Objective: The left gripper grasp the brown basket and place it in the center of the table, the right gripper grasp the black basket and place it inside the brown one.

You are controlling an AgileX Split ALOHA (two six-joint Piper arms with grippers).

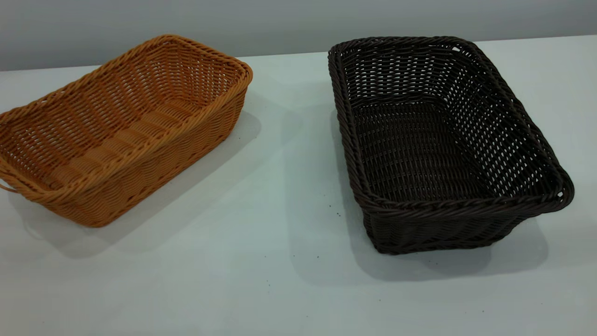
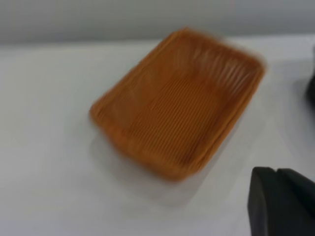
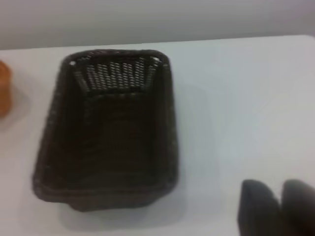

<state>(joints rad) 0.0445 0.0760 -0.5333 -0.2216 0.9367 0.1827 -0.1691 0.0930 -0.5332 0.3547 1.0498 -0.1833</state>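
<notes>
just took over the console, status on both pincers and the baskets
Left pincer and right pincer both off the baskets, holding nothing. Brown basket and black basket apart on the table, both empty. Nothing between them.

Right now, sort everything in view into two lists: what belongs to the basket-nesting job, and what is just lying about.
Belongs to the job:
- brown basket, at the left, empty
- black basket, at the right, empty, apart from the brown one
- table
- left pincer, off the brown basket
- right pincer, off the black basket

Just lying about:
- tiny dark specks on the table, nothing else
</notes>
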